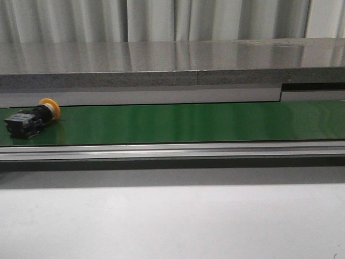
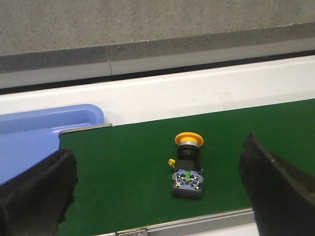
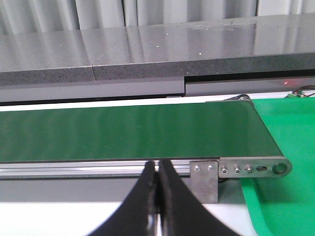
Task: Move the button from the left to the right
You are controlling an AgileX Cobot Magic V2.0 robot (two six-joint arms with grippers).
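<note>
Two black fingers of the left hand (image 2: pixel 157 191) stand wide apart, flanking the button (image 2: pixel 187 164), which lies on its side near the green belt's (image 1: pixel 188 123) left end. Only the left wrist view shows a blue tray (image 2: pixel 44 123) beyond that end. The right hand (image 3: pixel 158 196) is pinched together, with a green tray (image 3: pixel 285 147) past the belt's right end.

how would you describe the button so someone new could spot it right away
Find the long green conveyor belt running across the front view and follow it to its left end. The button lies there on its side, alone on the belt: a black blocky body with a round yellow-orange cap.
</note>
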